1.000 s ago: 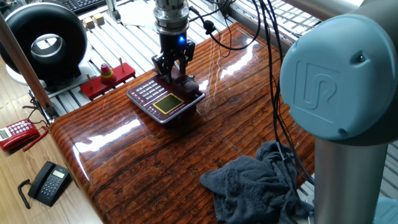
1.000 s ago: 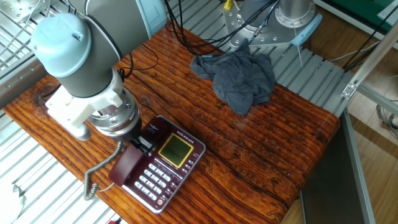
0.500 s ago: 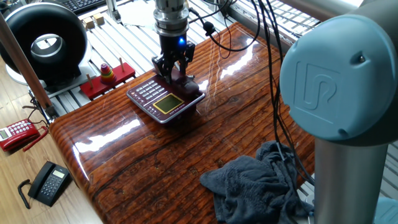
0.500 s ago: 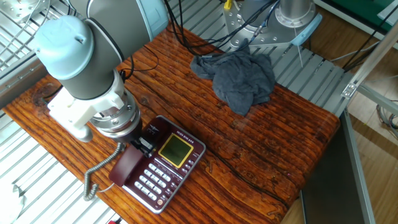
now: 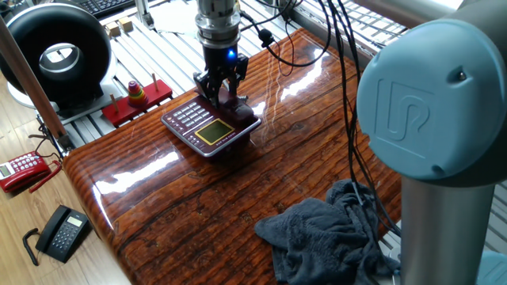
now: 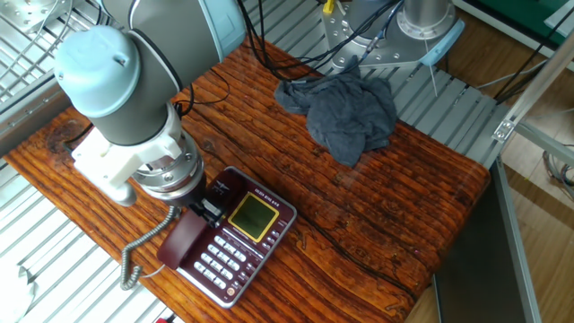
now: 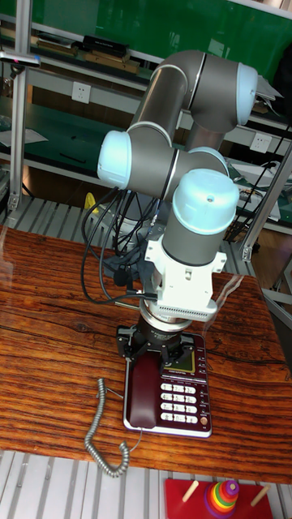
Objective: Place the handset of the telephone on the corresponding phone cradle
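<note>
The maroon telephone (image 5: 207,131) (image 6: 249,240) (image 7: 183,397) sits near the table's edge, screen and keys facing up. Its dark maroon handset (image 5: 241,108) (image 6: 184,244) (image 7: 146,392) lies flat along the phone cradle at the side of the base. A grey coiled cord (image 6: 143,247) (image 7: 101,430) trails off the handset onto the table. My gripper (image 5: 222,93) (image 6: 204,208) (image 7: 158,350) hangs directly over the handset's upper end. It is open, one finger on each side of the handset. The arm's wrist hides that end of the handset and cradle.
A crumpled grey cloth (image 5: 325,229) (image 6: 345,112) lies on the table's other half. A red toy stand (image 5: 136,99) (image 7: 223,495) sits just past the table edge by the phone. A small red phone (image 5: 24,170) and a black phone (image 5: 62,233) lie on the floor.
The arm's upper joints have shifted slightly down in the other fixed view. The handset and telephone have stayed still.
</note>
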Robot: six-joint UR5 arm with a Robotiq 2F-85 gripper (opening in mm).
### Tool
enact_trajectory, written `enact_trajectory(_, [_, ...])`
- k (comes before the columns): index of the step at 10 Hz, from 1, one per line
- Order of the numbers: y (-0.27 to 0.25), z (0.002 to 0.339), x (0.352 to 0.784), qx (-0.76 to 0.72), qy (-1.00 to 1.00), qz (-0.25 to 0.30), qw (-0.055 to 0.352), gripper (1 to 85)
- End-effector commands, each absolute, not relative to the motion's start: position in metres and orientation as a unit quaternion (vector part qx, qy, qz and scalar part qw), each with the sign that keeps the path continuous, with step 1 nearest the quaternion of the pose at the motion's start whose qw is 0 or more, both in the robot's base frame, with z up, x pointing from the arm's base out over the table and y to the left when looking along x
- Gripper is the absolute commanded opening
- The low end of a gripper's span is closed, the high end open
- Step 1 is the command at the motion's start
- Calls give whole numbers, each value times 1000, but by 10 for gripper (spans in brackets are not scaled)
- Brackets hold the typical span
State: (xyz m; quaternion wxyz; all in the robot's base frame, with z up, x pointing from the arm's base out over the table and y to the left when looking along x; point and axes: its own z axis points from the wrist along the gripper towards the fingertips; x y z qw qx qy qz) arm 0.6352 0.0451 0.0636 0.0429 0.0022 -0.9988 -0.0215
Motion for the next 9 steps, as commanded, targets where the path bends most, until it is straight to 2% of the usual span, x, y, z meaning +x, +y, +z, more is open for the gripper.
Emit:
enact_trajectory(1, [49, 66, 636, 0, -999, -29, 40, 417])
enact_trajectory(2, [49, 67, 636, 0, -999, -29, 40, 417])
enact_trajectory(3, [53, 67, 635, -4, -998, -37, 42, 303])
enact_trajectory(4, [51, 67, 633, -5, -998, -33, 44, 230])
enact_trajectory(9, [45, 69, 627, -5, -998, -24, 50, 227])
